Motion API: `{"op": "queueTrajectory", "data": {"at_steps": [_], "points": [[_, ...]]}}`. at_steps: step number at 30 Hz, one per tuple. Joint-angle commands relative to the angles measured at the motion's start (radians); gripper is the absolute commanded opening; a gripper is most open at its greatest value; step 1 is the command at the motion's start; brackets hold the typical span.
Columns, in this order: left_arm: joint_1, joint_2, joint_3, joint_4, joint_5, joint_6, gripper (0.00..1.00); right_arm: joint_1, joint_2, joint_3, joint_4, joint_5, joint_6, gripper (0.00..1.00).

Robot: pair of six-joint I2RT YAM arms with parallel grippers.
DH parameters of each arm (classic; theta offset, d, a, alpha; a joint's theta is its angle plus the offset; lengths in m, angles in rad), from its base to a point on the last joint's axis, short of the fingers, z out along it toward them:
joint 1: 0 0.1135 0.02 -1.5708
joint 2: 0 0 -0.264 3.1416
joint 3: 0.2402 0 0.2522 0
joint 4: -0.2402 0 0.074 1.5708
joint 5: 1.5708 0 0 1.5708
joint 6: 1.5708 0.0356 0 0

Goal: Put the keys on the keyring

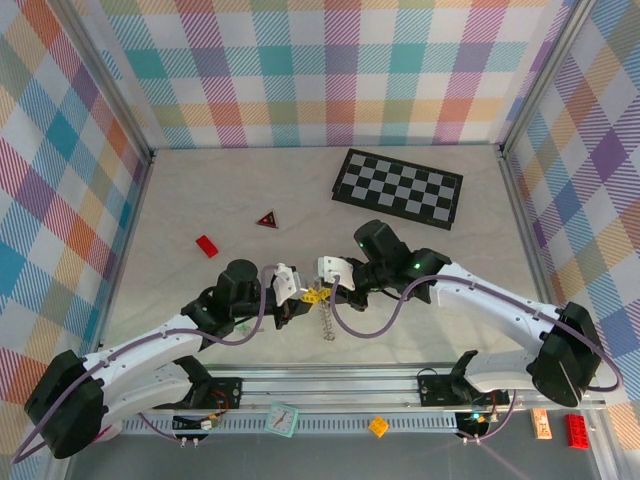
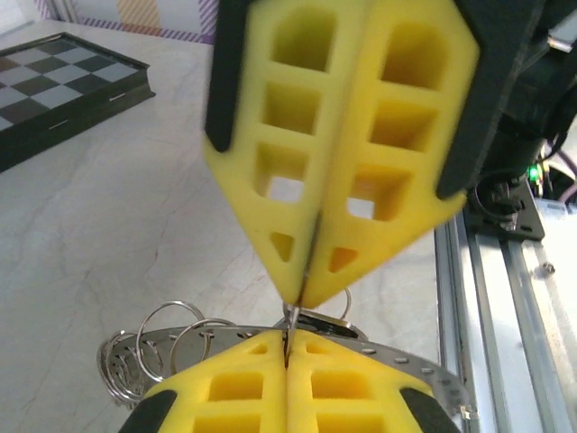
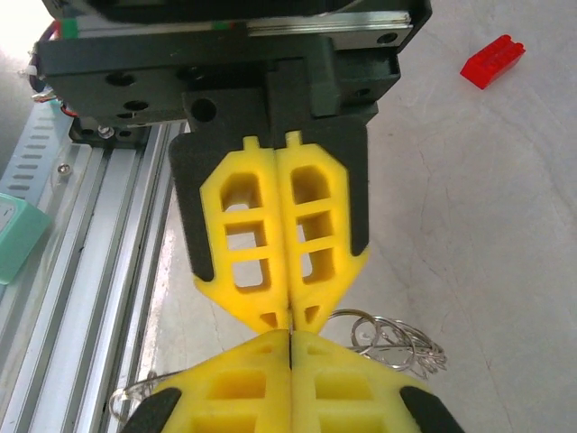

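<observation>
Keyring (image 2: 407, 363) and both end effectors meet near the front middle of the bench (image 1: 230, 190), just past the aluminium rail (image 1: 340, 385) at the near edge. On that rail strip lie a small teal square piece (image 1: 283, 418), an orange block (image 1: 379, 426), a peach tag (image 1: 541, 422) and a red brick (image 1: 577, 430).

The left end effector (image 2: 287, 361) is closed, its yellow fingers pressed flat together. The right end effector (image 2: 302, 299) is closed too and points straight at it, so the two pairs of tips stand nose to nose, almost touching. In the left wrist view the keyring's flat grey band runs across just behind the left tips, touching or nearly touching them. A small silver piece (image 2: 321, 321) sits right at the meeting point, and a thin sliver of metal shows in the seam between the tips. I cannot tell which end effector clamps it, or whether that piece is one of the keys. Thin wire loops (image 2: 153, 347) bunch at one end of the band. From above, a pale metal cluster trails from the tips toward the rail.

Further out on the bench lie a second red brick (image 1: 207, 245) to the left, then a red triangle (image 1: 266, 220), well apart from the ring. A black and white chessboard (image 1: 398, 188) lies flat near the far wall, right of centre. Plaid panels (image 1: 320, 70) close the bench in behind and at both sides.
</observation>
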Motion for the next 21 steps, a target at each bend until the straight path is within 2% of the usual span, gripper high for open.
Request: {"op": "queueTrajectory", "data": {"at_steps": [1,2,6,11,14,17,21], "points": [[-0.005,-0.006,0.029,0.034,0.032,0.003,0.0,0.006,-0.023,0.011,0.04,-0.022,0.027,0.15],[-0.005,-0.007,0.025,0.04,0.032,0.001,0.0,-0.001,-0.037,-0.004,0.064,-0.013,0.053,0.27],[-0.005,-0.012,0.002,0.077,0.018,-0.021,0.0,-0.045,-0.104,-0.083,0.161,0.051,0.206,0.4],[-0.005,-0.018,-0.032,0.14,-0.014,-0.055,0.0,-0.052,-0.166,-0.177,0.27,0.137,0.499,0.44],[-0.005,-0.023,-0.05,0.173,-0.019,-0.071,0.0,-0.051,-0.205,-0.246,0.327,0.11,0.627,0.44],[-0.004,-0.026,-0.069,0.212,-0.01,-0.084,0.0,-0.052,-0.249,-0.314,0.385,0.066,0.625,0.43],[-0.005,-0.022,-0.092,0.269,0.018,-0.093,0.0,-0.052,-0.298,-0.388,0.486,0.023,0.511,0.4]]}}
